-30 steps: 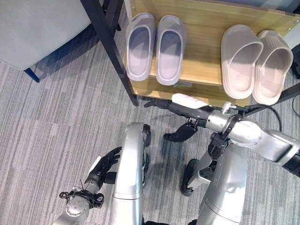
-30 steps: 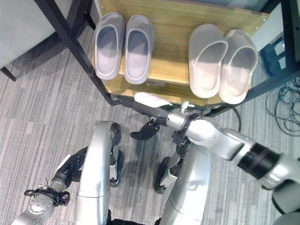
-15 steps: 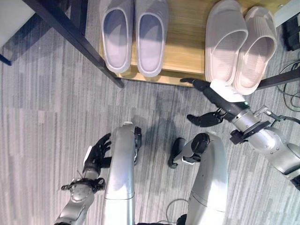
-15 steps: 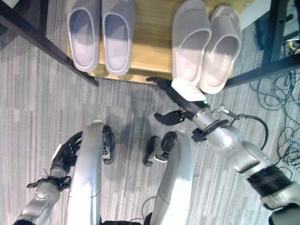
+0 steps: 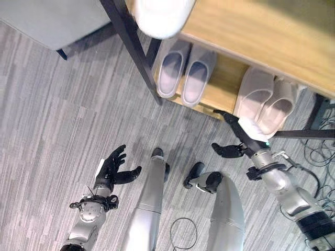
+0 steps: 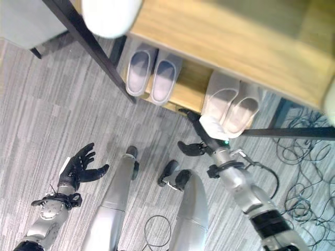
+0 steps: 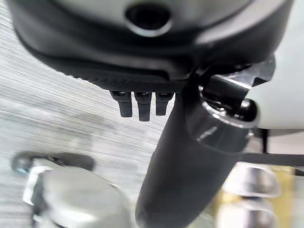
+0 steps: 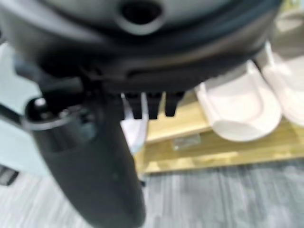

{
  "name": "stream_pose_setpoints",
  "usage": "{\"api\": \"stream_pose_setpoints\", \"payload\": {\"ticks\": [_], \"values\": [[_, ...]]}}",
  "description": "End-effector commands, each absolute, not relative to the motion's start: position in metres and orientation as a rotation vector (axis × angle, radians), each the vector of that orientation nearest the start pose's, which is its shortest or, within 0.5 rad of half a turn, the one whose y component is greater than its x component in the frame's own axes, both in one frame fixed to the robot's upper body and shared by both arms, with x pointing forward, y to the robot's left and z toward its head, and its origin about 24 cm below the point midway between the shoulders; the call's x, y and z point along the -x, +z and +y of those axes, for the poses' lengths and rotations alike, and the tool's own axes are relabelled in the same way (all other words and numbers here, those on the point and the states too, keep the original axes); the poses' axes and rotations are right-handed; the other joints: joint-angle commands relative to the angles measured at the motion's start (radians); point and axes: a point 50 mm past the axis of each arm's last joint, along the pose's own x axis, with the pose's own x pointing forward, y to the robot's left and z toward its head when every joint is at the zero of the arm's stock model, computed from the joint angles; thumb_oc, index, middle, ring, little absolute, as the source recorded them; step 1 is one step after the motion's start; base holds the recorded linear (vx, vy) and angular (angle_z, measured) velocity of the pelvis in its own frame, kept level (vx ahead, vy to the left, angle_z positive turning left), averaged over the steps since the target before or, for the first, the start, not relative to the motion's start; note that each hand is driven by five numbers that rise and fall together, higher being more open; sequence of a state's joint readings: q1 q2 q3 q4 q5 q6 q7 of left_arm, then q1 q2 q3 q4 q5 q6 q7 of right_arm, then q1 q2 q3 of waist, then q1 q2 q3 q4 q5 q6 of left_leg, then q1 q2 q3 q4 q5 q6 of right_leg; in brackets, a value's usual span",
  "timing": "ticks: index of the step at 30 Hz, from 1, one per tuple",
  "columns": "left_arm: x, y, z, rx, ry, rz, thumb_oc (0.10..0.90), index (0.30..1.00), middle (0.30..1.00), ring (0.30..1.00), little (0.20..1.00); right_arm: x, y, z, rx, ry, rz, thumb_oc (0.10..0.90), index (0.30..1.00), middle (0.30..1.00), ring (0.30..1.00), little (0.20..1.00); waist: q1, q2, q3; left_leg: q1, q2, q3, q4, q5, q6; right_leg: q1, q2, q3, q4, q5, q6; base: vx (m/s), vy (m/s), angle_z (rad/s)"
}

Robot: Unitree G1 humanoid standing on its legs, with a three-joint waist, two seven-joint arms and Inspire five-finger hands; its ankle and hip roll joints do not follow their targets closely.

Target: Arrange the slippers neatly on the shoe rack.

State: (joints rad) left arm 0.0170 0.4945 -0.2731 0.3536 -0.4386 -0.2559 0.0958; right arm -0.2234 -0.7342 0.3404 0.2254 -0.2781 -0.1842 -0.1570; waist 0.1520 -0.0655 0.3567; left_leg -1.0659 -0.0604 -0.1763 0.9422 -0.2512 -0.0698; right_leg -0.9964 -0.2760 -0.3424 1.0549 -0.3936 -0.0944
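From where I stand, both pairs already sit on the lower shelf of the shoe rack (image 5: pixel 225 97): the grey slippers (image 5: pixel 184 74) side by side toward the rack's left post, the beige slippers (image 5: pixel 266 104) side by side further right, the two pairs apart with bare wood between them. Something white (image 5: pixel 159 14) rests on the upper shelf, too cut off to name.

The right hand (image 5: pixel 238 137) hangs with straight, relaxed fingers just in front of the beige pair's near ends and holds nothing; whether it touches the nearer beige slipper I cannot tell. The left hand (image 5: pixel 112 168) is well above the carpet (image 5: pixel 63 115), well away from the rack, fingers spread and empty.

The job looks close to finished, so what remains seems to be tidying rather than carrying. The beige pair lies at a slight angle to the shelf edge, with its near ends at or just over the lip, while the grey pair looks set a little further in. To do this well, I would press flat fingers against the beige pair's near ends and push slowly along their length, both slippers together, so they slide in without one twisting against the other. A push from the side risks shoving the pair askew
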Motion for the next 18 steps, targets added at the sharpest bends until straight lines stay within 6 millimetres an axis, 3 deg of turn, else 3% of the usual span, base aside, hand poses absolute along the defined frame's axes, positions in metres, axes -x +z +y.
{"api": "stream_pose_setpoints", "payload": {"ticks": [1, 10, 11, 12, 13, 18], "values": [[-0.226, -0.015, 0.221, -0.151, -0.077, 0.187, 0.8, 0.9, 0.9, 0.9, 0.9, -0.276, 0.055, -0.22, 1.032, 0.213, -0.131, 0.8, 0.9, 0.9, 0.9, 0.9, -0.005, -0.014, -0.069, 0.082, 0.041, -0.033, -0.226, 0.122, -0.004, 0.113, 0.016, 0.011, -0.218, 0.068, 0.096, 0.07, -0.121, 0.1], [-0.208, -0.036, 0.217, -0.168, -0.102, 0.284, 0.8, 0.9, 0.9, 0.9, 0.9, -0.237, -0.043, -0.235, 1.025, 0.223, 0.295, 0.8, 0.9, 0.9, 0.9, 0.9, 0.029, -0.008, -0.127, 0.626, 0.069, -0.057, -0.77, 0.294, -0.061, 0.65, 0.141, -0.118, -0.714, 0.191, 0.138, 0.14, -0.116, 0.16], [-0.207, -0.037, 0.217, -0.169, -0.103, 0.29, 0.8, 0.9, 0.9, 0.9, 0.9, -0.233, -0.05, -0.238, 1.024, 0.218, 0.335, 0.8, 0.9, 0.9, 0.9, 0.9, 0.035, -0.001, -0.136, 0.65, 0.07, -0.058, -0.807, 0.326, -0.056, 0.675, 0.149, -0.134, -0.759, 0.225, 0.136, 0.11, -0.064, 0.06], [-0.206, -0.037, 0.217, -0.168, -0.101, 0.292, 0.8, 0.9, 0.9, 0.9, 0.9, -0.233, -0.051, -0.237, 1.026, 0.221, 0.335, 0.8, 0.9, 0.9, 0.9, 0.9, 0.032, -0.004, -0.138, 0.668, 0.076, -0.059, -0.815, 0.303, -0.06, 0.689, 0.156, -0.121, -0.762, 0.202, 0.141, 0.06, 0.002, 0.03], [-0.204, -0.039, 0.217, -0.173, -0.105, 0.3, 0.8, 0.9, 0.9, 0.9, 0.9, -0.218, -0.068, -0.244, 1.02, 0.214, 0.431, 0.8, 0.9, 0.9, 0.9, 0.9, 0.041, 0.006, -0.155, 0.719, 0.081, -0.056, -0.87, 0.362, -0.067, 0.752, 0.167, -0.137, -0.835, 0.258, 0.145, 0.14, -0.075, 0.06], [-0.2, -0.043, 0.215, -0.19, -0.115, 0.32, 0.8, 0.9, 0.9, 0.9, 0.9, -0.191, -0.094, -0.254, 0.989, 0.196, 0.605, 0.8, 0.9, 0.9, 0.9, 0.9, 0.043, 0.019, -0.214, 0.859, 0.106, -0.03, -1.007, 0.417, -0.076, 0.907, 0.207, -0.125, -1.012, 0.303, 0.167, 0.12, -0.057, 0.0]]}}
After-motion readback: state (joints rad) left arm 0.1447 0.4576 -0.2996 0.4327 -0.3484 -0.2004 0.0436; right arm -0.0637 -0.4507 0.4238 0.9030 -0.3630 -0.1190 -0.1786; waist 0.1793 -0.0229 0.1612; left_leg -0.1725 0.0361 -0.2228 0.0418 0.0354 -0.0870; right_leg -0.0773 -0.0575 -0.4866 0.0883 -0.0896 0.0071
